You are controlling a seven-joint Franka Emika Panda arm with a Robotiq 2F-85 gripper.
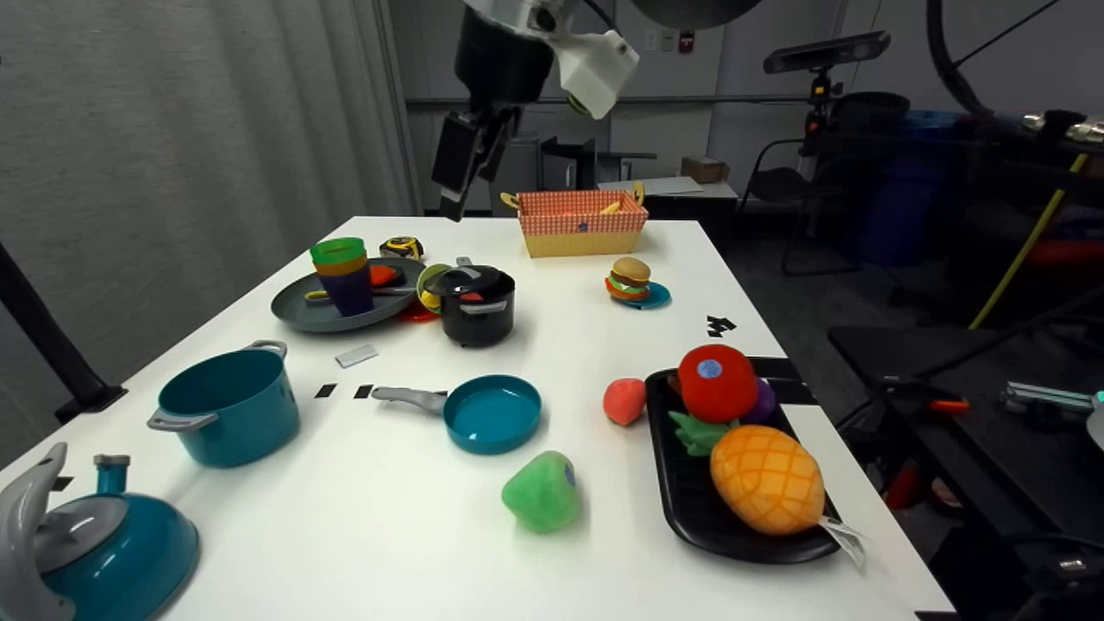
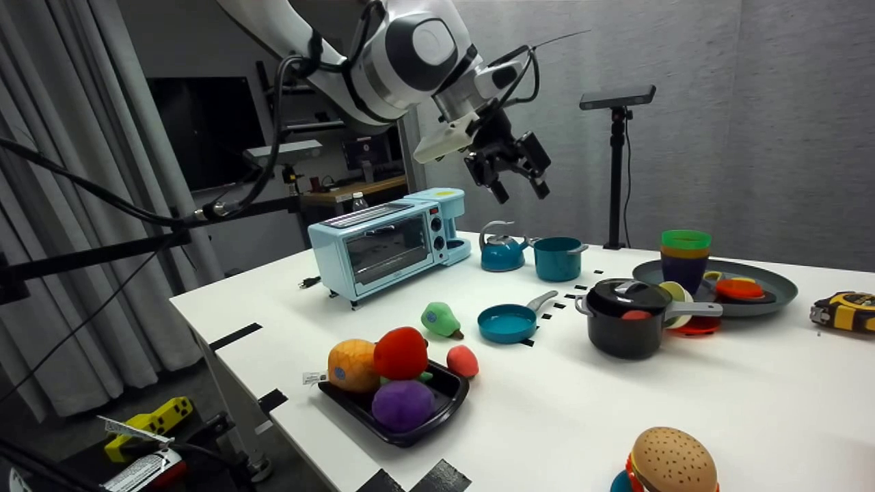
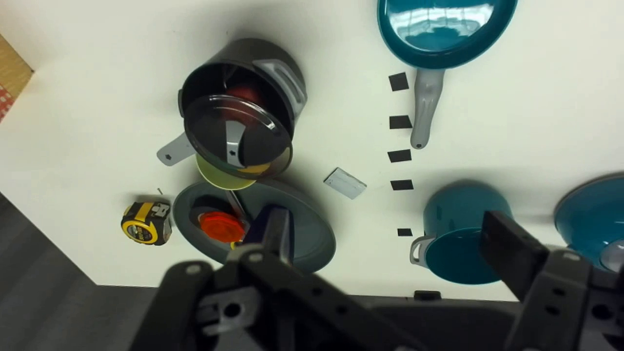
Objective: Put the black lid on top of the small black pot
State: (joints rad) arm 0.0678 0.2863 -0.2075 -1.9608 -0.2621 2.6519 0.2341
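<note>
1. Wrist view: the round, flattish, see-through black lid (image 3: 258, 141) lies up and left of the gap between the jaws, which stand wide apart, gripping nothing.
2. In an exterior view I see those jaws high over the white worktop (image 2: 533, 410), the lid well below and to their right.
3. It rests off-centre on the round black pot with grey handles (image 2: 622, 337), leaving part of the mouth uncovered.
4. From the wrist, its grey strap handle (image 3: 234, 151) runs up and down while the jaws open sideways; I'd judge they could close across it with little turning.
5. The yellow-green bowl (image 3: 217, 177) crowds the overhanging edge; touching or not, I can't tell. Stacked plastic cups (image 1: 345, 280) stand near and might get knocked by a low approach.
</note>
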